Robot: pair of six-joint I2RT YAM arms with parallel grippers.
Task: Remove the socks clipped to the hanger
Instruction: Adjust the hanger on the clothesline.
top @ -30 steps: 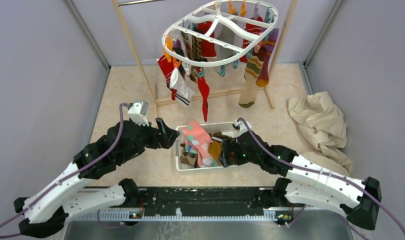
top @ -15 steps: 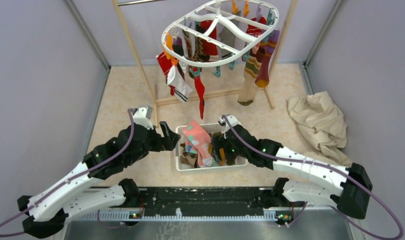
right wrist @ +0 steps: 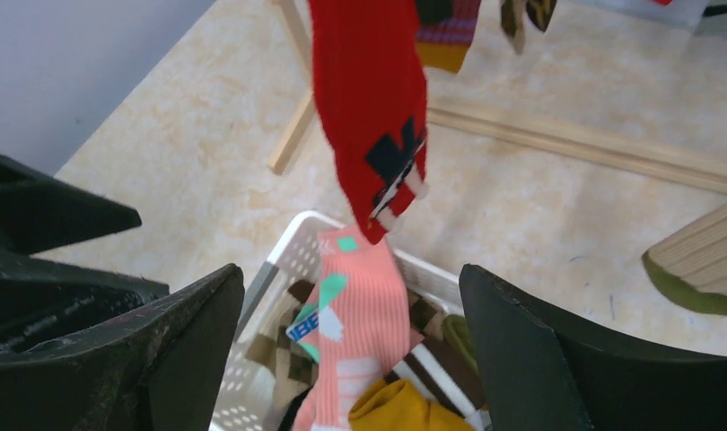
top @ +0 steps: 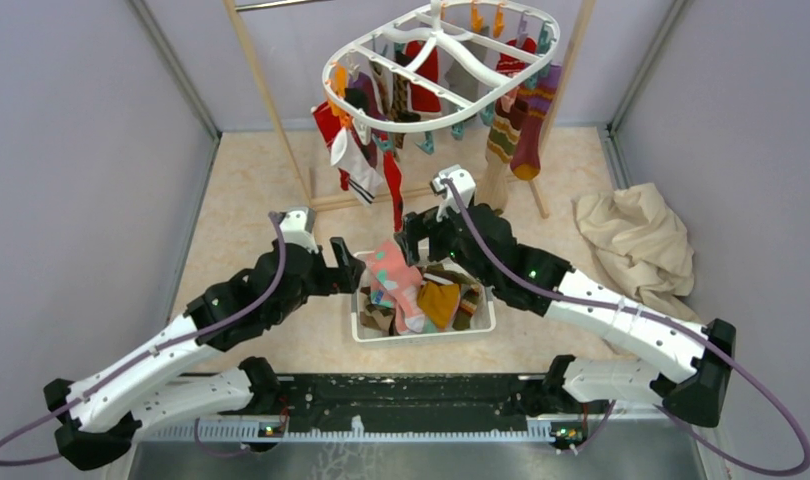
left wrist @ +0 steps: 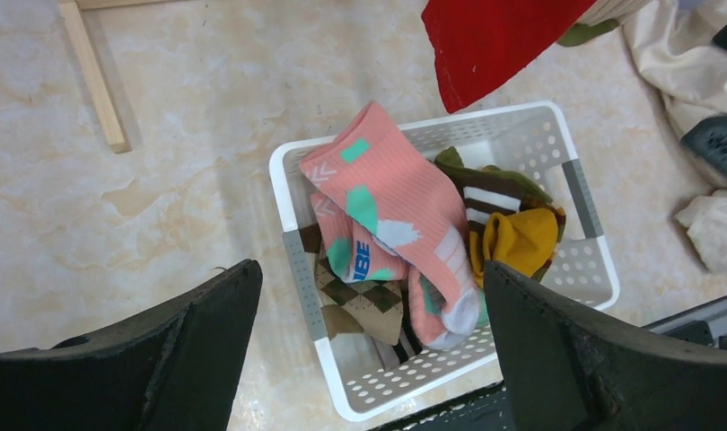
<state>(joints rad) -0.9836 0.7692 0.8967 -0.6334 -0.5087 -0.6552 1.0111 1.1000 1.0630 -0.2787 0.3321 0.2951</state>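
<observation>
Raised the right gripper (top: 409,238) out of the basket (top: 421,334) within the last second and swung it far, up to the tip of the red sock (top: 393,195) dangling from the hanger (top: 436,38). Held its jaws wide apart and empty, the sock's toe hanging just ahead of the gap in the wrist view. Nudged the left gripper (top: 346,265) a little right, to the basket's left wall, jaws likewise spread on nothing. Appeared to have finished one drop-off and lined up the next pull. Left most of the job undone, with a good many socks (top: 516,120) clipped around the white frame, high at the far side. Showed that frame shifted slightly against the earlier views, so probably swinging. Found a pink sock (left wrist: 387,193) heaped on others in the basket. Worked between the poles of the wooden rack (top: 268,110), either side of the hanger, with a crumpled cloth (top: 636,250) on the floor to the right, neither across the reach. Judged the socks hanging beside the red one the likelier snag.
</observation>
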